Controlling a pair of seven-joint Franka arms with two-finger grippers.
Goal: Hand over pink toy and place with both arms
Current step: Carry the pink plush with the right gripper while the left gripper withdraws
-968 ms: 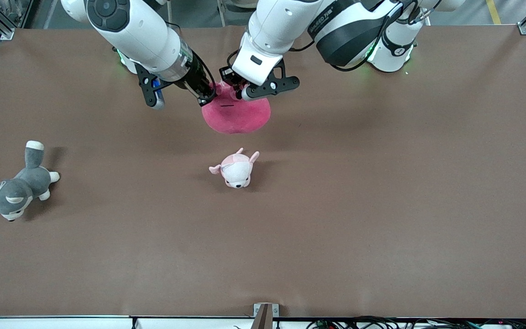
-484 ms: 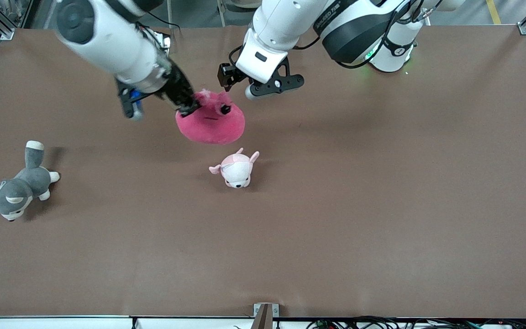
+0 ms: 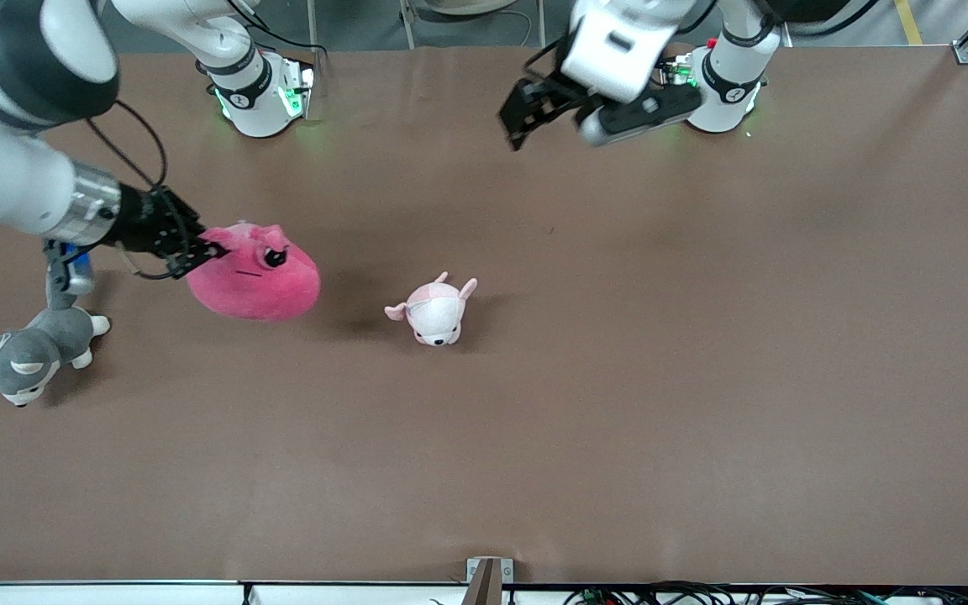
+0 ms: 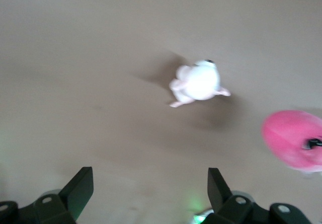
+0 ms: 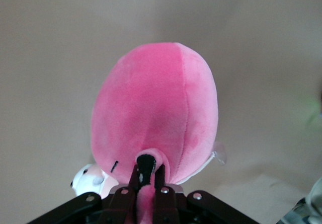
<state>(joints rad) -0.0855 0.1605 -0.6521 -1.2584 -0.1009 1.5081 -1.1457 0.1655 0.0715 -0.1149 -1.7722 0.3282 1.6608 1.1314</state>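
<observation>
Swung toward its own end of the desk (image 3: 702,378), the right claw (image 3: 198,249) pinches the pink toy (image 3: 255,273) aloft; the left claw (image 3: 551,118), spread, hovers near its base.

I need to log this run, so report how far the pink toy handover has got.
Done: the handover. The round hot-pink plush toy hangs from the right claw, shut on a fold of its fabric, while the left claw is open and empty near its own base. In hand: the right arm holds the toy above the table, between the grey-and-white plush and the small pale pink-and-white plush. Left: setting it down and releasing.
</observation>
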